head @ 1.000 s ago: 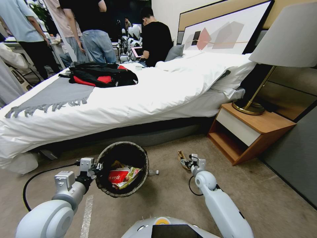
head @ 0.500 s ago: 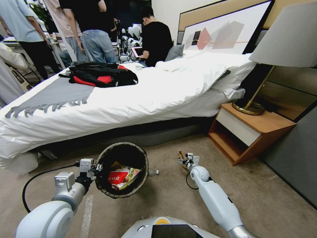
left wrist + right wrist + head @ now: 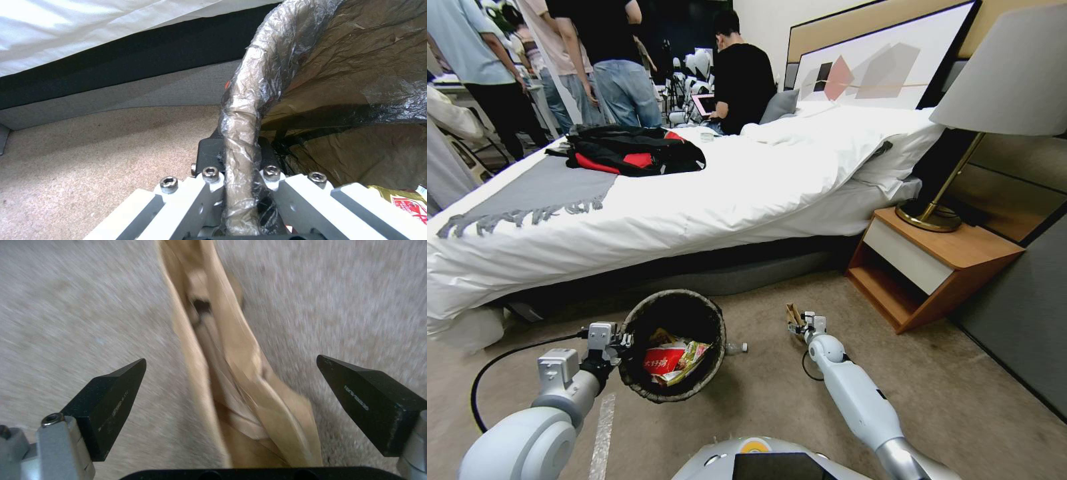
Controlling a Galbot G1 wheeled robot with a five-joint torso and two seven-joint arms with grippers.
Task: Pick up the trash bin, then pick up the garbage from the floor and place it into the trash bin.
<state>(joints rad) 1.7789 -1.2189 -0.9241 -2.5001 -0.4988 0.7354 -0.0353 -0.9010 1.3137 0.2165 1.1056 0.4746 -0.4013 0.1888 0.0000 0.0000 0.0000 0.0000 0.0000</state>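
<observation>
The trash bin [image 3: 718, 327], round with a dark liner over its rim, hangs just above the floor [image 3: 760, 407] in front of the bed. My left gripper [image 3: 618, 345] is shut on its near-left rim. In the left wrist view the fingers [image 3: 209, 156] clamp the liner-wrapped rim [image 3: 242, 110]. Inside lie a red-and-white packet [image 3: 660, 360] and a yellow-green wrapper [image 3: 692, 351]. To the right, a brown peel-like strip of garbage [image 3: 792, 313] lies on the carpet. My right gripper [image 3: 799, 327] is open right over it. In the right wrist view the strip [image 3: 222, 340] runs between the two black fingertips [image 3: 115, 390].
A small clear bottle [image 3: 735, 347] lies on the floor by the bin's right side. The bed [image 3: 694, 193] stands close ahead, and a wooden nightstand [image 3: 924, 267] with a lamp is at the right. A black cable [image 3: 497, 360] and pale tape line [image 3: 602, 430] are at the left.
My right arm has stretched forward and down, bringing its open gripper onto the brown strip. The bin and left gripper have barely shifted.
</observation>
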